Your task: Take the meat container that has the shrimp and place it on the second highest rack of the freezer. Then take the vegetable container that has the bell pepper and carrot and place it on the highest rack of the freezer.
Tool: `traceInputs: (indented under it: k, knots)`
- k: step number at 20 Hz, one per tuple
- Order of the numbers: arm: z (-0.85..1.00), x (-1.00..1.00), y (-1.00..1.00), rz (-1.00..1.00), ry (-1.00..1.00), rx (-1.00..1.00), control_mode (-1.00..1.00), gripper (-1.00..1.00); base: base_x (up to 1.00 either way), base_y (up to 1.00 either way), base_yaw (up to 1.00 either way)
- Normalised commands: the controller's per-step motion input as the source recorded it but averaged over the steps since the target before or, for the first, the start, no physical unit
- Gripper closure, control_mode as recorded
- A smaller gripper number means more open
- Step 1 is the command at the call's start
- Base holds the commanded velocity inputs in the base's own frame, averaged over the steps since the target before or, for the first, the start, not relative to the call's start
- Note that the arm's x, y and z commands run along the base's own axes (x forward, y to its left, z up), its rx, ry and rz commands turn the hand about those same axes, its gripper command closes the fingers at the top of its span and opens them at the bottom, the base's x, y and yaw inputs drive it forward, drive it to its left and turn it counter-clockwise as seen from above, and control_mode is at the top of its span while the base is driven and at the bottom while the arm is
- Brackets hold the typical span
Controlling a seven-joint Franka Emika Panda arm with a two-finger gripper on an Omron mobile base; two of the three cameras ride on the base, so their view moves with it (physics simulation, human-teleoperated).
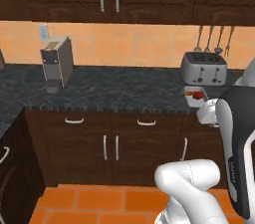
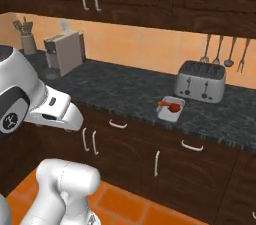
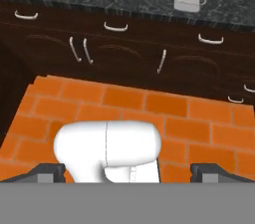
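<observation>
Vegetable container: a shallow, pale rectangular tray sits near the front edge of the counter, just in front of the toaster and apart from it.
Bell pepper: a small rounded red lump lies inside the tray.
Carrot: a short orange tapered stick rests in the tray beside the pepper, touching or nearly so.
Gripper: two dark finger tips stand at the far sides of the hand view, spread to their widest, with nothing between them; the hand looks down over the orange floor toward the cabinet fronts, well short of the tray.
Counter: a dark, speckled stone slab with a straight front edge.
Toaster: a boxy brushed-metal body with rounded corners and slots on top, set against the wall.
Coffee machine: an upright grey block at the counter's other end.
Cabinets: dark wood-grain doors and drawers with curved and straight pale metal handles.
Floor: glossy orange brick-shaped tiles.
Utensils: slender metal tools hang on the tan wall above the toaster.
</observation>
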Motion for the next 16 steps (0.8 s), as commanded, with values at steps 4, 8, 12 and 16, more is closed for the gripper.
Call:
traceInputs:
  k: [4, 8, 12, 16]
  knots:
    - [0.00, 0.00, 0.00, 0.00, 0.00, 0.00, 1.00, -1.00, 0.63, 0.41, -0.48]
    - [0.00, 0.00, 0.00, 0.00, 0.00, 0.00, 1.00, -1.00, 0.58, 0.43, -0.48]
    - [0.00, 0.00, 0.00, 0.00, 0.00, 0.00, 1.00, -1.00, 0.60, 0.43, -0.44]
    - [0.00, 0.00, 0.00, 0.00, 0.00, 0.00, 1.00, -1.00, 0.55, 0.28, -0.24]
